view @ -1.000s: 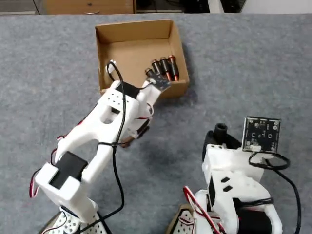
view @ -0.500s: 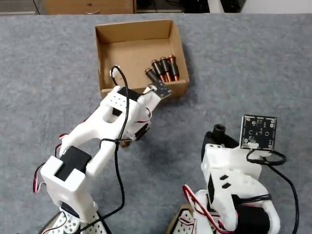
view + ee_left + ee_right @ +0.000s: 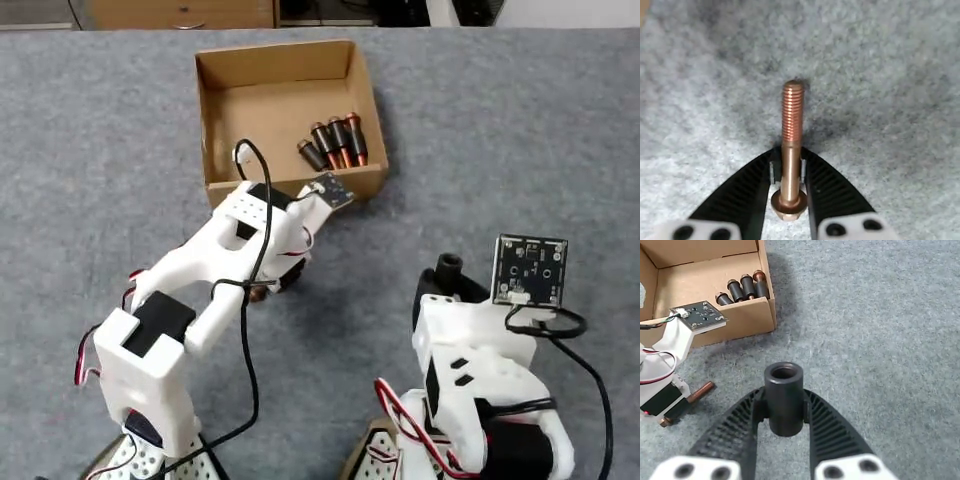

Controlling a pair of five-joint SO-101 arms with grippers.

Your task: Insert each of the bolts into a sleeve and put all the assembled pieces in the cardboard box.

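Note:
My left gripper is shut on a copper bolt, gripped just above its flanged head, threaded end pointing away over the grey carpet. From the right wrist view that bolt sticks out of the left arm near the carpet. My right gripper is shut on a black sleeve, held upright with its bore open upward. From above, the sleeve stands in front of the right arm. The cardboard box at the back holds several assembled pieces in its right front corner.
Grey carpet covers the table. The left arm stretches from the front left toward the box's front wall. The right arm's camera board sits at the right. Wooden furniture lines the far edge.
The left arm has lowered near the box's front wall, gripper now closed on the bolt. The right arm has barely moved.

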